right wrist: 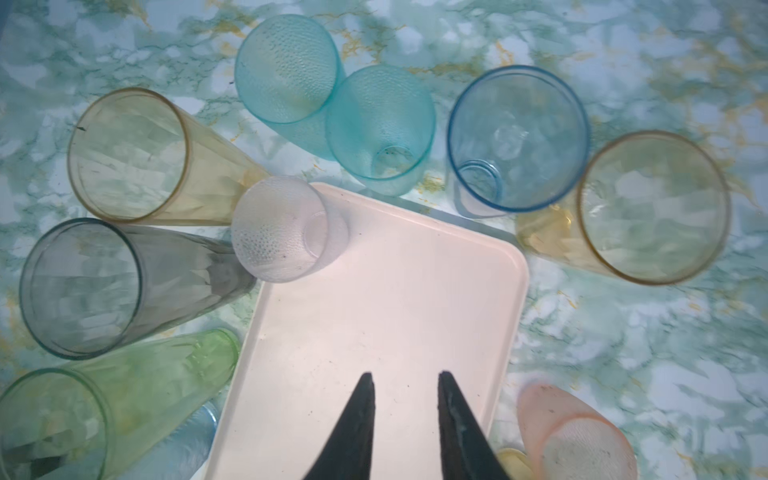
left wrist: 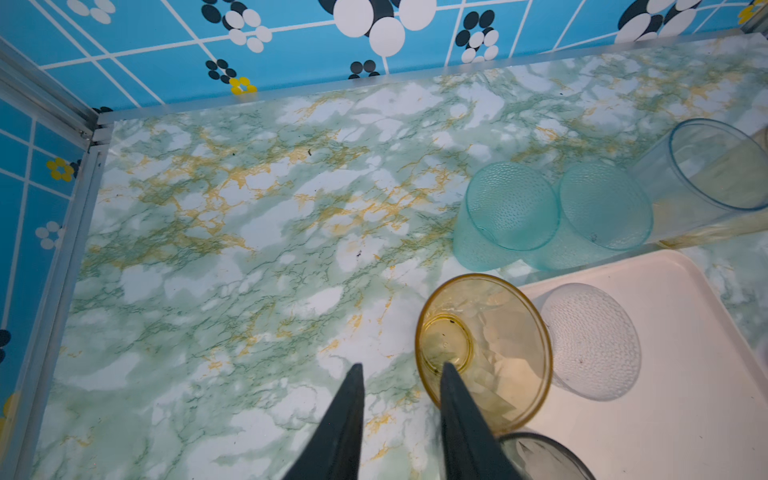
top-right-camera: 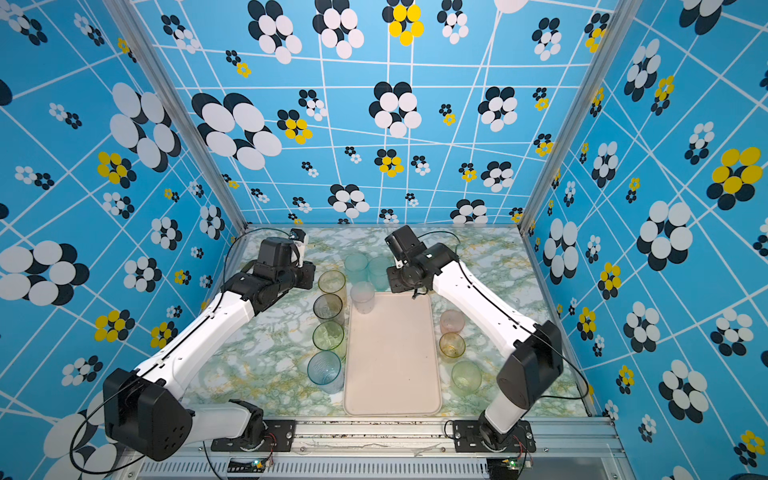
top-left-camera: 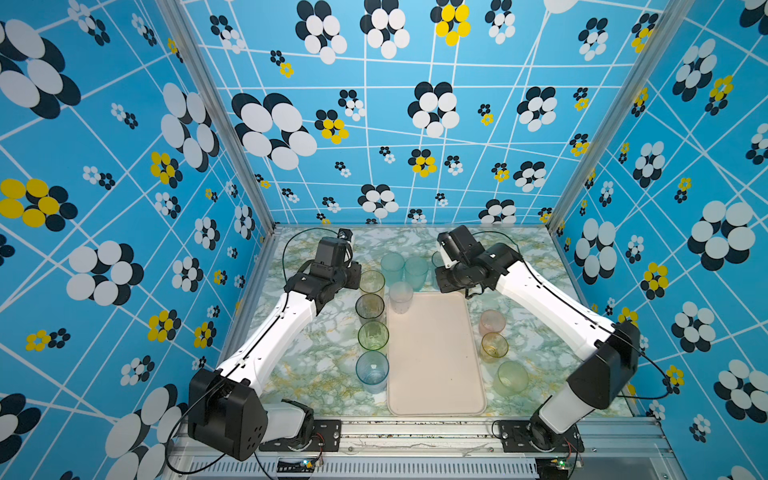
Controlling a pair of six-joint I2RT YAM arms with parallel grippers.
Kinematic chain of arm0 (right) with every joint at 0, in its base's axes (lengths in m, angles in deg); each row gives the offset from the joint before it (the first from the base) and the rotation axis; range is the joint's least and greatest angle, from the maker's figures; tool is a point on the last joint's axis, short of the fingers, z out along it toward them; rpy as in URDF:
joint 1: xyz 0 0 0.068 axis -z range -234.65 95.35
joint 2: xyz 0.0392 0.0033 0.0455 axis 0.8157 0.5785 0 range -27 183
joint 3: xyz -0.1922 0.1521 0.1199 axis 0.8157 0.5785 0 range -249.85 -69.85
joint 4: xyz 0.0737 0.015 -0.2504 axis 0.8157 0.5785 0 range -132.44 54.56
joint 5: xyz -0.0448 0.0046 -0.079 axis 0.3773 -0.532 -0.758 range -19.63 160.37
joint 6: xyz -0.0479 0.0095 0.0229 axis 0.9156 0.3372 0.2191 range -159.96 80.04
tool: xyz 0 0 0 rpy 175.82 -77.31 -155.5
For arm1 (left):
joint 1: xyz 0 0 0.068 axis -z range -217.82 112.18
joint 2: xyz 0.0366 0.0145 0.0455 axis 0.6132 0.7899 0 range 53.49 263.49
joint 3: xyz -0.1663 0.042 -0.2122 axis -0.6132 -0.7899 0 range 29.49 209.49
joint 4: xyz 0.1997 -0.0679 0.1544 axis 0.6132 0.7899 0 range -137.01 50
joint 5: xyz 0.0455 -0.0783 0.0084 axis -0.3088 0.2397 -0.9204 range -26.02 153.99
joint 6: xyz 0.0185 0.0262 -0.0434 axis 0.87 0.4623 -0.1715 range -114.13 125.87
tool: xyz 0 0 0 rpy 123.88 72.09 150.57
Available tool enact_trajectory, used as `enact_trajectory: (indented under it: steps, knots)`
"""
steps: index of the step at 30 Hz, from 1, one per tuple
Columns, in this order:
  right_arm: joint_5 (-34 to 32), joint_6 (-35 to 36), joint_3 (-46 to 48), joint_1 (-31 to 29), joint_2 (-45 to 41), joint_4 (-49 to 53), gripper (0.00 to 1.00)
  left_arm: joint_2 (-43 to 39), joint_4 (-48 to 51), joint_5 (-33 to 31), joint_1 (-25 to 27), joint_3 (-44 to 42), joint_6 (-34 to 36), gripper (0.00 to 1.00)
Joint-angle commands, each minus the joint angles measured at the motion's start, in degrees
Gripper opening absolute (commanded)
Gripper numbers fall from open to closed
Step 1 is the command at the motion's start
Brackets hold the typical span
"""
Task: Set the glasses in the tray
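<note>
The cream tray [top-left-camera: 434,365] lies in the middle of the marble table. One whitish frosted glass [top-left-camera: 401,296] stands in its far left corner. Along its left side stand yellow [top-left-camera: 372,282], smoky grey [top-left-camera: 370,308], green [top-left-camera: 373,336] and blue [top-left-camera: 372,370] glasses. Two teal glasses [top-left-camera: 392,266] stand behind it. My left gripper [left wrist: 402,368] is open over the yellow glass [left wrist: 498,332]; one finger is over its mouth, the other outside its rim. My right gripper [right wrist: 405,374] is open above the bare tray [right wrist: 374,311] with nothing between its fingers.
Right of the tray stand pink [top-left-camera: 492,322], amber [top-left-camera: 494,345] and pale green [top-left-camera: 512,376] glasses. A clear blue glass [right wrist: 519,137] and a tall yellow one [right wrist: 652,208] stand behind the tray's far right corner. Blue patterned walls close in three sides.
</note>
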Motion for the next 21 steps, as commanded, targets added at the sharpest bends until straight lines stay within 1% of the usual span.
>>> enact_trajectory:
  steps: [1, 3, 6, 8, 10, 13, 15, 18, 21]
  knots:
    - [-4.87, -3.61, 8.61, 3.15, -7.32, 3.01, 0.33, -1.09, 5.24, 3.15, 3.88, 4.63, 0.38, 0.24]
    - [-3.90, -5.19, 12.69, 7.77, -11.70, 2.25, 0.35, -0.37, 7.03, 3.78, 7.87, 6.33, 0.42, 0.20]
    - [-0.89, -6.08, 17.05, 16.58, -15.73, -0.02, 0.36, 1.67, 9.98, 3.82, 14.16, 9.26, -0.29, 0.19]
    - [1.05, -6.03, 19.24, 21.37, -16.90, -2.42, 0.37, 3.20, 11.04, 3.75, 18.72, 10.76, -1.27, 0.19]
    - [3.02, -5.65, 20.73, 24.75, -16.99, -5.02, 0.40, 5.17, 11.58, 4.33, 22.81, 12.27, -2.31, 0.20]
    - [7.56, -5.33, 22.18, 29.06, -15.55, -9.22, 0.41, 8.78, 13.07, 5.07, 28.66, 15.76, -3.38, 0.20]
    - [11.42, -5.28, 22.57, 33.27, -13.10, -12.56, 0.42, 11.50, 14.79, 6.58, 31.82, 18.67, -3.96, 0.20]
    - [13.35, -5.11, 21.39, 37.76, -8.31, -13.81, 0.42, 16.13, 17.87, 7.52, 36.66, 23.41, -4.15, 0.20]
    - [15.10, -5.18, 21.55, 42.84, -5.46, -15.74, 0.42, 20.60, 19.36, 7.37, 40.94, 26.82, -4.15, 0.20]
